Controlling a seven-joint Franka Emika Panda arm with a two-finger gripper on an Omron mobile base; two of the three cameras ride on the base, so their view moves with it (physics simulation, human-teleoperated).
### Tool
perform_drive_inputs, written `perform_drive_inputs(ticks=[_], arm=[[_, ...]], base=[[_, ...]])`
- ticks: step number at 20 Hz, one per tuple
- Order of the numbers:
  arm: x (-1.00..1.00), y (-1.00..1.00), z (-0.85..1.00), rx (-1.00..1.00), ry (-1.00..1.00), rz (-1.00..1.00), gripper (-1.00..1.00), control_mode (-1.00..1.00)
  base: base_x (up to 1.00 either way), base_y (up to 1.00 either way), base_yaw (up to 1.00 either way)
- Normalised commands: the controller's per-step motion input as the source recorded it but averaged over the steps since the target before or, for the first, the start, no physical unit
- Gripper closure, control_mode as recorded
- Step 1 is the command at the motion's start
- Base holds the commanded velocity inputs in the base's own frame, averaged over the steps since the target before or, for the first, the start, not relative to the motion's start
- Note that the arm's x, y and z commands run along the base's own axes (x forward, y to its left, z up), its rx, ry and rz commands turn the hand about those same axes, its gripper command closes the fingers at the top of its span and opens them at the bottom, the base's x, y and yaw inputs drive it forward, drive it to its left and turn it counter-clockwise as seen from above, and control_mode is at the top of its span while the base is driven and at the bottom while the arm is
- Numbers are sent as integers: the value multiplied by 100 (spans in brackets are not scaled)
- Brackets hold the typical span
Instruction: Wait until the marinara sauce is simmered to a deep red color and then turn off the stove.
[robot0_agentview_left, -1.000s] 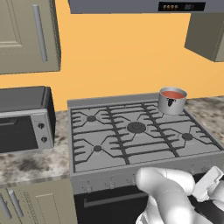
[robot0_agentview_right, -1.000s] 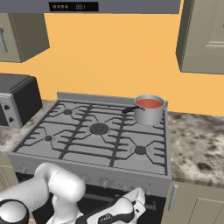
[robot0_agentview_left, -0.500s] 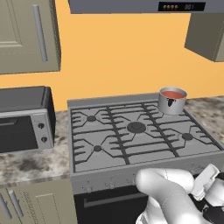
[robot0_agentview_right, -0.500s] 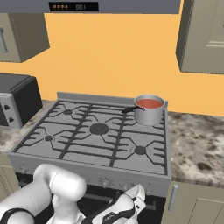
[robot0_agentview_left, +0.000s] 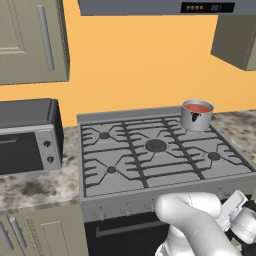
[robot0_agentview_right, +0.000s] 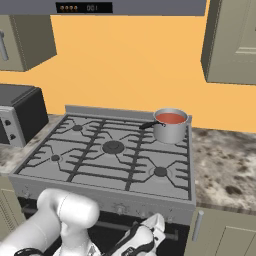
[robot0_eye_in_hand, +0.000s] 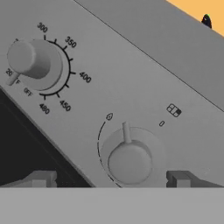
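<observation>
**Open fingers framing a burner knob on the stove front**

The fingers (robot0_eye_in_hand: 111, 179) stand spread wide and hold nothing, one tip on each side of a round burner knob (robot0_eye_in_hand: 130, 161) on the stove (robot0_agentview_left: 165, 155) front panel. An oven temperature dial (robot0_eye_in_hand: 35, 61) sits nearby. The marinara sauce (robot0_agentview_right: 170, 118), orange-red, fills a steel saucepan (robot0_agentview_right: 170, 128) on the stove's back right corner.
</observation>
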Motion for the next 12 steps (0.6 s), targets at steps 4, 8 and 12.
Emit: perform_drive_inputs(ticks=[4,8,12], arm=[[6,0,-3,0,0,0,-100,-100],[3,0,8,0,0,-2,-100,-100],[0,0,33,0,0,0,-100,-100]], base=[[0,0,0],[0,0,0],[0,0,0]])
